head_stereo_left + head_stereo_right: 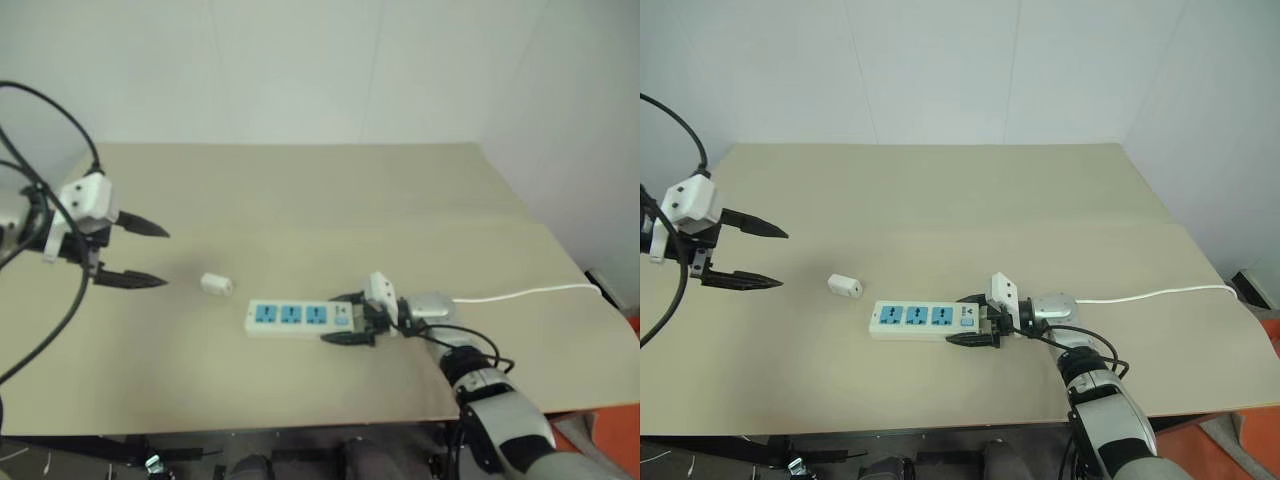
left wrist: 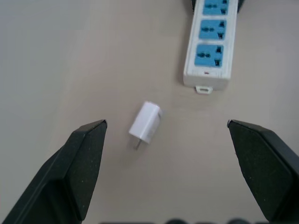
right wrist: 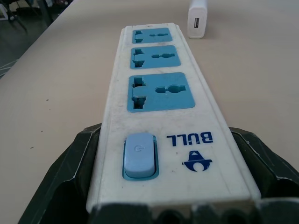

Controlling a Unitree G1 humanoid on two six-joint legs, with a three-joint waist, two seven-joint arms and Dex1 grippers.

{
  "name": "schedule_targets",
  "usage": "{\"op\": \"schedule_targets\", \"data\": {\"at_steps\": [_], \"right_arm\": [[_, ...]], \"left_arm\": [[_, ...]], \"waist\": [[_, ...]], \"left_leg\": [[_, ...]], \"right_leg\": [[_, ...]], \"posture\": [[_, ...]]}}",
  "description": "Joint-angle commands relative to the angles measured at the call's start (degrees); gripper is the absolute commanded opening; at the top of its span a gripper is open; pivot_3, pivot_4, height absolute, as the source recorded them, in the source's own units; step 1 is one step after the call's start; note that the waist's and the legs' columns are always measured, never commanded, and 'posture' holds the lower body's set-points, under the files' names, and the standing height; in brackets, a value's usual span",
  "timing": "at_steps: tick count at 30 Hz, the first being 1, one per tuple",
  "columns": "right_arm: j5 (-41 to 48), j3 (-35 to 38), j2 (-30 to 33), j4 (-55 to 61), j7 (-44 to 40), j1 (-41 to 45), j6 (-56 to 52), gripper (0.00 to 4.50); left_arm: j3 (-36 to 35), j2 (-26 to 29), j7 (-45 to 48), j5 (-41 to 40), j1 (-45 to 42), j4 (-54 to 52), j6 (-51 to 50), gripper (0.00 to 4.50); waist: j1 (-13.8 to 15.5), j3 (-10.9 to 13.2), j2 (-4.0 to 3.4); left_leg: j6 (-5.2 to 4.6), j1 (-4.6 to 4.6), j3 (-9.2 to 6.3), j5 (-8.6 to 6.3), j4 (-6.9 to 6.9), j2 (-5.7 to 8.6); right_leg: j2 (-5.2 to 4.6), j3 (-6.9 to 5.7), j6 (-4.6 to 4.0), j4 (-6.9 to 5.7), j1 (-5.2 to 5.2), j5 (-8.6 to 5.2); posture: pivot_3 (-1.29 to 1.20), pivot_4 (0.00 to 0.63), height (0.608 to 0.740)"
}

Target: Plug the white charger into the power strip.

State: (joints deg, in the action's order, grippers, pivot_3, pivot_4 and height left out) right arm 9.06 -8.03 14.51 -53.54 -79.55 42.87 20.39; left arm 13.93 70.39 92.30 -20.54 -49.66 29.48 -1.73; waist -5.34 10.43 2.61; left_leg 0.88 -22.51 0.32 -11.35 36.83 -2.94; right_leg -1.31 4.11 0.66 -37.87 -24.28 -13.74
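The white charger [image 1: 216, 285] lies on its side on the table, just left of the power strip [image 1: 298, 317], with its prongs toward my left gripper in the left wrist view. The strip [image 3: 159, 93] is a flat white bar with three blue sockets and a switch at its right end. My right gripper [image 1: 345, 318] has its black fingers [image 3: 74, 172] pressed against both sides of the switch end. My left gripper [image 1: 166, 257] hovers wide open above the table, left of the charger [image 2: 145, 122], pointing at it and apart from it.
A thin white cable [image 1: 520, 293] runs from the strip's switch end across the beige table [image 1: 300, 190] to its right edge. A pale wall stands behind the table. Black cables loop from my left arm at the left border.
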Motion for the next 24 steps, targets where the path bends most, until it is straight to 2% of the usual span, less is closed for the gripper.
{"op": "schedule_targets", "data": {"at_steps": [1,8,11,16,24], "right_arm": [[-0.5,1.5,1.0,-3.1,0.7,1.8,0.6,3.43],[-1.0,1.8,1.4,-6.4,0.7,3.5,1.5,3.43],[-1.5,1.8,0.9,-7.0,0.4,4.0,1.4,3.43],[-1.9,2.3,0.6,-7.3,0.2,4.4,1.2,3.43],[-2.2,2.4,1.2,-7.1,-0.3,4.4,0.8,3.43]], "left_arm": [[5.8,1.8,0.2,-1.5,-4.6,1.9,2.6,4.5],[17.7,0.2,0.2,0.0,-12.4,7.4,6.6,4.5],[24.6,-4.9,0.2,8.0,-20.0,13.7,11.4,4.5],[33.3,-12.2,0.2,16.4,-29.5,23.0,18.3,4.5],[40.7,-22.5,0.2,25.0,-35.6,35.3,25.1,4.5]], "waist": [[0.1,0.0,0.0],[1.2,0.0,0.0],[1.8,0.0,0.0],[1.9,0.0,0.0],[1.5,0.0,0.01]], "left_leg": [[0.0,-0.01,0.0,0.0,0.01,0.01],[0.0,-0.12,-0.01,0.0,0.03,0.02],[-0.01,-0.12,-0.02,0.0,0.06,0.03],[-0.01,-0.2,-0.06,0.01,0.14,0.06],[-0.01,-0.42,-0.1,0.01,0.16,0.1]], "right_leg": [[0.0,0.01,0.0,0.01,-0.01,0.0],[0.0,0.0,0.02,-0.01,-0.09,-0.01],[0.02,-0.02,0.02,-0.05,-0.1,-0.01],[0.02,-0.03,0.03,-0.06,-0.12,0.0],[0.02,-0.02,0.08,-0.1,-0.31,-0.02]], "posture": [[0.0,0.15,0.74],[0.0,0.15,0.74],[0.0,0.15,0.74],[0.0,0.15,0.74],[0.0,0.15,0.74]]}}
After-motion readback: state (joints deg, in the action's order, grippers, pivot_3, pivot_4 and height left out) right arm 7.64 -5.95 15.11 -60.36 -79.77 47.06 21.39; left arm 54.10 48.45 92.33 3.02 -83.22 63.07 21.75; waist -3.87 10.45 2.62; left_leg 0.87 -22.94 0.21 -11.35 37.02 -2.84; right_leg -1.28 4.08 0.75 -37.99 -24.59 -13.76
